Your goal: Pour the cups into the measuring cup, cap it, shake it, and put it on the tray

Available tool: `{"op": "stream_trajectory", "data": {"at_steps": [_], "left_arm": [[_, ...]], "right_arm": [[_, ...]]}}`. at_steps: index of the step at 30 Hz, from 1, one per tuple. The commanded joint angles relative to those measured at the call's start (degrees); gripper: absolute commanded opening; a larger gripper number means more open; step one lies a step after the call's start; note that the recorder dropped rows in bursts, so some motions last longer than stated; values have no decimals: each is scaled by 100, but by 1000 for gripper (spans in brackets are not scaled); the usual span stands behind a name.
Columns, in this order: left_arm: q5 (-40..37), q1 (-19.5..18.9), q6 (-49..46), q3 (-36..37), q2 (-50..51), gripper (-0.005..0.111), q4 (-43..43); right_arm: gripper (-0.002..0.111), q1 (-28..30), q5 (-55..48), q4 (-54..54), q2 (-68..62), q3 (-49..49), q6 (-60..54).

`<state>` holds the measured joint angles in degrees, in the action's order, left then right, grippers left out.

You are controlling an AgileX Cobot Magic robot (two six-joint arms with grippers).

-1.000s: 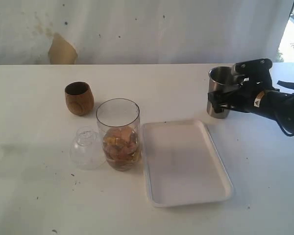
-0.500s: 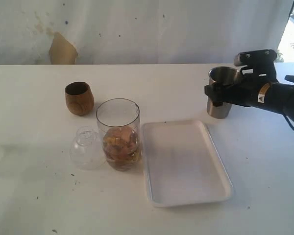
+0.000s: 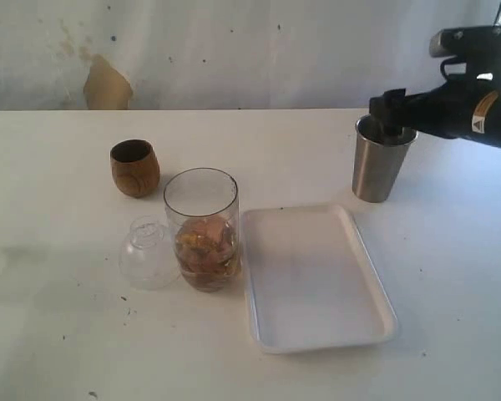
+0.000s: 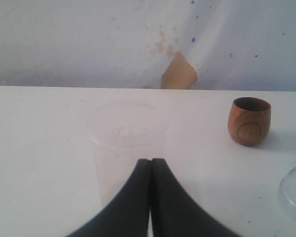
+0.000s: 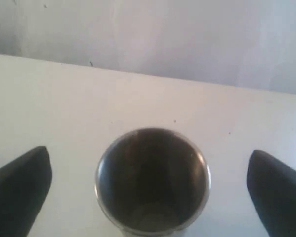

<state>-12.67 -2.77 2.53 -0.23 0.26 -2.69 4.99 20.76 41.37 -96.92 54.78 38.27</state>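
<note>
- Your measuring cup (image 3: 202, 230) stands uncapped just to the left of the tray (image 3: 317, 330), off it. Brownish and pinkish pieces fill roughly its lower half, so at least some pouring looks done.
- The steel tumbler (image 5: 153, 180) stands upright on the table behind the tray's far right corner. Its dark inside looks empty to the bottom.
- Your right gripper (image 5: 148, 153) hovers over the tumbler, released, with its jaws wide to either side of the rim and touching nothing.
- The wooden cup (image 3: 134, 167) sits upright behind the measuring cup. You cannot tell whether anything is left inside.
- The cap (image 3: 149, 253) rests on the table just beside the measuring cup, so capping, shaking and placing on the tray are left.
- Your left gripper (image 4: 149, 165) is clenched on nothing, with a frosted cup (image 4: 126, 143) in front of it.
- Materials:
  - The tumbler is tapered brushed metal.
  - The wooden cup is rounded and shows its grain.
  - The measuring cup and domed cap are clear plastic.
  - The tray is flat and white, with a low rim.
</note>
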Motion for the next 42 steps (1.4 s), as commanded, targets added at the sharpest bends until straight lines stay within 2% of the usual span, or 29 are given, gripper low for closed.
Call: {"op": "stream_trajectory", "data": {"at_steps": [1, 6, 10, 14, 17, 21, 24, 28, 33, 38, 42], "left_arm": [[57, -3, 6, 23, -26, 0, 3], [57, -3, 6, 23, -26, 0, 3], [57, -3, 6, 23, -26, 0, 3], [57, -3, 6, 23, -26, 0, 3], [57, -3, 6, 23, -26, 0, 3], [57, -3, 6, 23, -26, 0, 3], [57, -3, 6, 23, -26, 0, 3], [57, -3, 6, 23, -26, 0, 3], [57, -3, 6, 23, -26, 0, 3], [57, -3, 6, 23, -26, 0, 3], [57, -3, 6, 23, -26, 0, 3]], "right_arm": [[105, 15, -53, 39, 607, -20, 228], [105, 15, 29, 39, 1172, -20, 326], [105, 15, 1, 24, 1549, -9, 1022], [98, -45, -136, 89, 1853, -9, 1337], [82, -237, -313, 89, 2115, -9, 1337], [48, -567, -449, 89, 2486, -9, 1337], [30, -840, -449, 186, 2701, 5, 1322], [28, -1337, -869, 887, 2893, 140, 1355], [28, -1911, -1216, 942, 3081, 223, 1343], [29, -2628, -2270, 1015, 3108, 511, 1343], [25, -2930, -2362, 1015, 3569, 513, 1317]]}}
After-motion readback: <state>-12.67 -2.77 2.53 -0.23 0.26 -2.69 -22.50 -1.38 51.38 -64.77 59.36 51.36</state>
